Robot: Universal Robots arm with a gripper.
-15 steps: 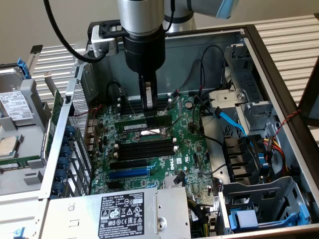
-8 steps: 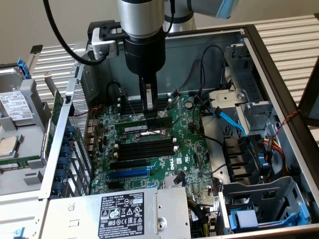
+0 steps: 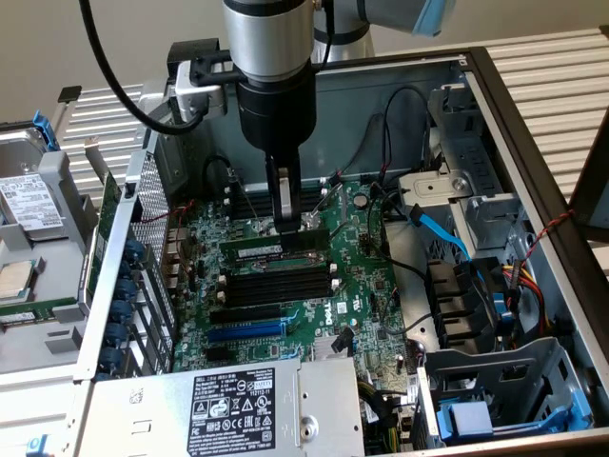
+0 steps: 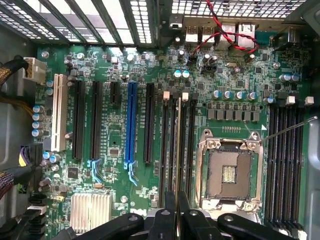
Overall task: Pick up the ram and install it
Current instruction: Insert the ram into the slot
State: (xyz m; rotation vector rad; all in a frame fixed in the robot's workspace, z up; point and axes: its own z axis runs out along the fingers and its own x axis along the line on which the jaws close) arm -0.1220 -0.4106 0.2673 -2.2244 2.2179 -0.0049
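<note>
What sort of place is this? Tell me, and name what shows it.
Probably a computer assembly or repair bench: an open PC case with its motherboard bare, a loose hard drive beside it, and the claw shut on the ram.

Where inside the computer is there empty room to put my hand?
The bare grey metal between the motherboard and the blue cable is free. The power supply top is flat too. It is crowded by the black memory slots, where the pincer holds the ram.
</note>
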